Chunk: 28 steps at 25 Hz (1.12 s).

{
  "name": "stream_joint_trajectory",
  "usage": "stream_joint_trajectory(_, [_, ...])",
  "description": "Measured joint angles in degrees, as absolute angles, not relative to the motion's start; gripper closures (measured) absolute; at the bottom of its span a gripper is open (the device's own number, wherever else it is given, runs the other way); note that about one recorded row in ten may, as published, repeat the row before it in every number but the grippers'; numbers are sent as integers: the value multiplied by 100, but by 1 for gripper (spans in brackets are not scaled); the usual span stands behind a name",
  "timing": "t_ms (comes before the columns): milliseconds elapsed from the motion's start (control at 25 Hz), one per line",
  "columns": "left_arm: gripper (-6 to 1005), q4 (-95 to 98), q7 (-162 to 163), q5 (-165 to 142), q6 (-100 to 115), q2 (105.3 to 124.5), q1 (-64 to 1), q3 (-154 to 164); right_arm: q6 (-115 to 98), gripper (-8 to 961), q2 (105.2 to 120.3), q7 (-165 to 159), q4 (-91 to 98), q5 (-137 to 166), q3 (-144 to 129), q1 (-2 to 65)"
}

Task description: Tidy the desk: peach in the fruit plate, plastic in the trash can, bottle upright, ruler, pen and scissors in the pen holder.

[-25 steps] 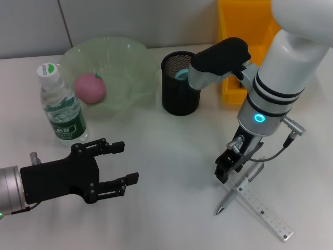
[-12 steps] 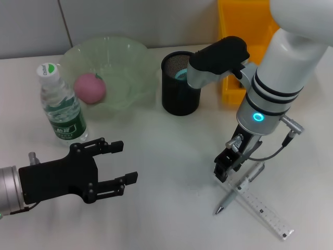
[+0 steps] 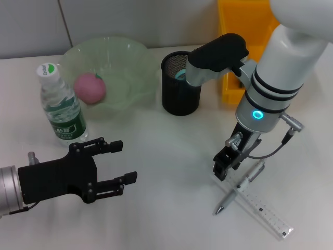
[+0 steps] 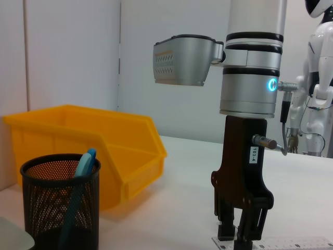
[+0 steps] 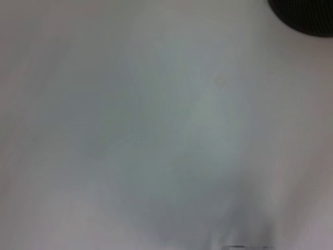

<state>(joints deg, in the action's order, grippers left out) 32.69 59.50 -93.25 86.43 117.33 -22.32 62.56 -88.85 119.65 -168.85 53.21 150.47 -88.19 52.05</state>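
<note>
My right gripper (image 3: 222,169) is down at the far end of the clear ruler (image 3: 263,209), shut on it; the left wrist view shows its fingers (image 4: 226,229) pinched at the ruler (image 4: 291,242). A silver pen (image 3: 240,186) lies across the ruler. My left gripper (image 3: 118,165) hovers open and empty at the front left. The pink peach (image 3: 89,87) sits in the green fruit plate (image 3: 130,52). The bottle (image 3: 60,107) stands upright. A blue-handled item (image 3: 182,74) stands in the black mesh pen holder (image 3: 179,99). The plastic is out of view.
A yellow bin (image 3: 244,31) stands behind my right arm, just right of the pen holder; it also shows in the left wrist view (image 4: 104,151). The right wrist view shows bare white table (image 5: 156,130).
My right gripper has closed further on the ruler. The pen, the left gripper and the other objects have stayed put.
</note>
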Motion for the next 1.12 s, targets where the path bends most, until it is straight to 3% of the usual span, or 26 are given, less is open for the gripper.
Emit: stream_joint_trajectory(1120, [243, 3278, 5941, -9327, 8663, 11751, -2269, 6258, -8921, 578, 11949, -16710, 5418, 14960, -8788, 5203])
